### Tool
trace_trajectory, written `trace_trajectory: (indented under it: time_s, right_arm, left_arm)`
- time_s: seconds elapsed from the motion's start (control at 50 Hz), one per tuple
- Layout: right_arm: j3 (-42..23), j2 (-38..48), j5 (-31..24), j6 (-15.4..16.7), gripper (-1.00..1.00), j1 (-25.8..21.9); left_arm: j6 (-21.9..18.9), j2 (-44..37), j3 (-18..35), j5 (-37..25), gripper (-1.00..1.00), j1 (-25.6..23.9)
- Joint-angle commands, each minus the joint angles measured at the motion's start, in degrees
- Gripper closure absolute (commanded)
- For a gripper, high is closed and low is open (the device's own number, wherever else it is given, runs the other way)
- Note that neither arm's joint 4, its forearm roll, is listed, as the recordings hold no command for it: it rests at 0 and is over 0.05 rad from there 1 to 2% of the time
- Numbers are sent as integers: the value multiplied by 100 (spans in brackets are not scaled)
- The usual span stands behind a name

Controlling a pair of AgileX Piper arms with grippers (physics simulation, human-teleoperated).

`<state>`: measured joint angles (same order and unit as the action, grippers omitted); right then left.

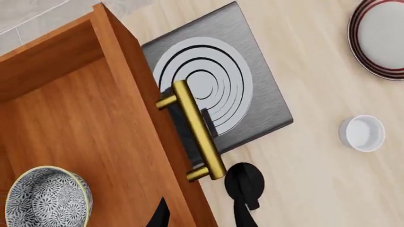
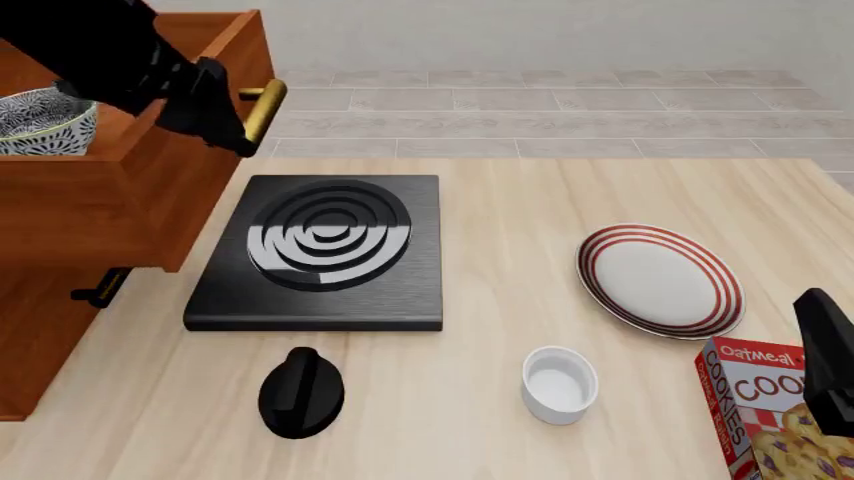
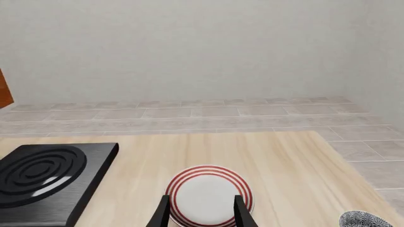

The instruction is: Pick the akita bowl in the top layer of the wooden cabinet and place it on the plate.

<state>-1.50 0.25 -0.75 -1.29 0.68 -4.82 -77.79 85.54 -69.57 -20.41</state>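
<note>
The wooden cabinet (image 2: 34, 340) stands at the table's left. Its top layer (image 2: 134, 215) is pulled out, brass handle (image 2: 263, 108) forward. The akita bowl (image 2: 40, 120) sits upright inside; the left wrist view shows it (image 1: 47, 198) on the drawer floor (image 1: 82, 123). My left gripper (image 2: 220, 120) hovers open over the drawer's front wall beside the handle (image 1: 196, 130), fingers (image 1: 161, 215) astride the wall and clear of the bowl. The red-ringed plate (image 2: 658, 280) lies right of centre. My right gripper (image 3: 200, 217) is open and empty, low at the right, facing the plate (image 3: 208, 195).
A black stove slab (image 2: 327, 250) lies between cabinet and plate. In front of it are a black knob-like object (image 2: 300, 392) and a white ramekin (image 2: 558, 383). A cookie box (image 2: 781, 420) stands at the front right. A patterned rounded thing (image 3: 372, 220) shows at the right wrist view's edge.
</note>
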Motion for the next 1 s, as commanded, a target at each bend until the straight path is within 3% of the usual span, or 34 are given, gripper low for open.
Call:
trace_trajectory:
  time_s: [0.02, 0.74, 1.0]
  right_arm:
    - [-17, -7, -14, -3, -100, -5]
    - [-16, 0, -5, 6, -100, -30]
    - [-15, -4, -1, 13, -100, -25]
  left_arm:
    - [-364, -158, 867, 87, -100, -131]
    - [-800, -143, 1190, -28, -100, 429]
    - [-778, -109, 1207, -32, -100, 685]
